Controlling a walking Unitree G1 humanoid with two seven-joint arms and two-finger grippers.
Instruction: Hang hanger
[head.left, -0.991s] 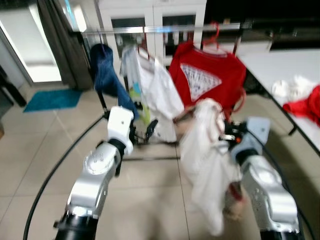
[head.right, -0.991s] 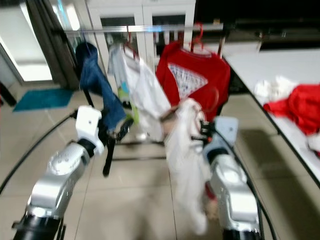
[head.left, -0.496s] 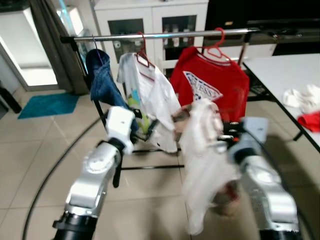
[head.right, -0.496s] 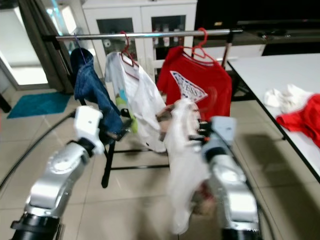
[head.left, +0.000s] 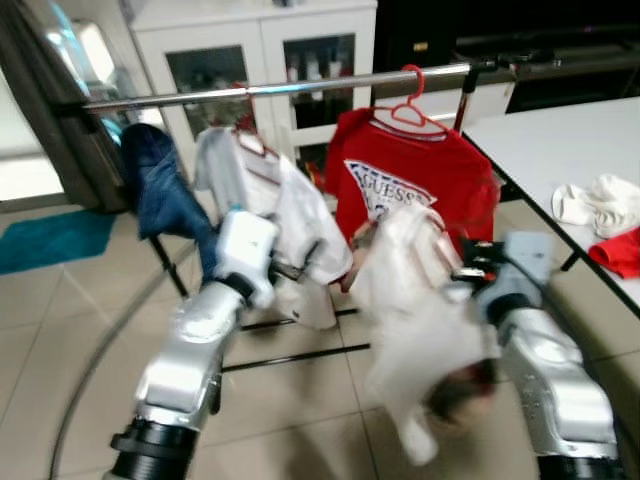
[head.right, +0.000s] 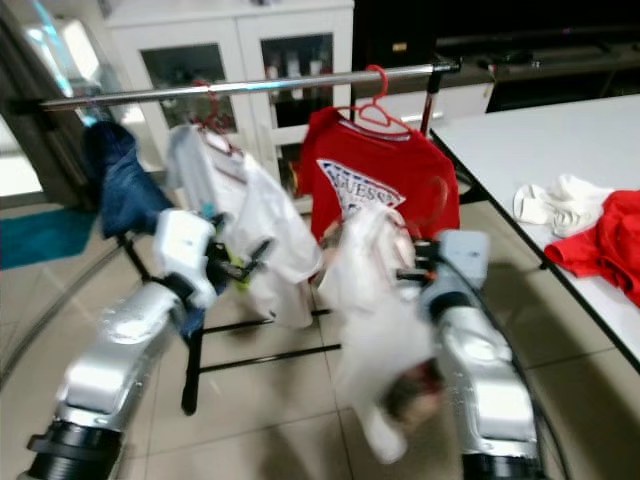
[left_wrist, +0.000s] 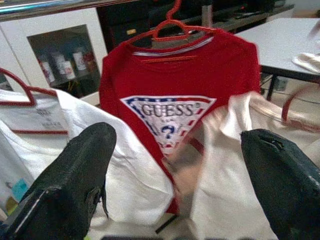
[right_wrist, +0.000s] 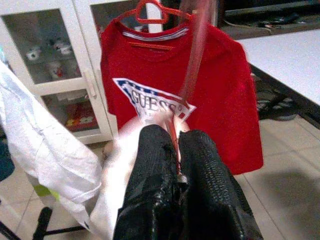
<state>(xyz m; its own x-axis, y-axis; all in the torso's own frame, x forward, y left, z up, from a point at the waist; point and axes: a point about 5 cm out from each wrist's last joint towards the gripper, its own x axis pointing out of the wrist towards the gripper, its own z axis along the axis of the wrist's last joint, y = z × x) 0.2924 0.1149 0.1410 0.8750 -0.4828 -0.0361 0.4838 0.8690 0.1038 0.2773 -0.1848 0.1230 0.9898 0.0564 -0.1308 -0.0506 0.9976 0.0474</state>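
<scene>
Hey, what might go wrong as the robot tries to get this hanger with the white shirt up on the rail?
The right pincer pinches only the thin red hanger, so the dangling white garment may twist it or slip off. The rail already carries a red shirt and a white shirt, so the hook could snag them. The views are blurred, which could spoil the aim.

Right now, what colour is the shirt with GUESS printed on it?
Red shirt, on a red hanger; clearest in the left wrist view.
</scene>
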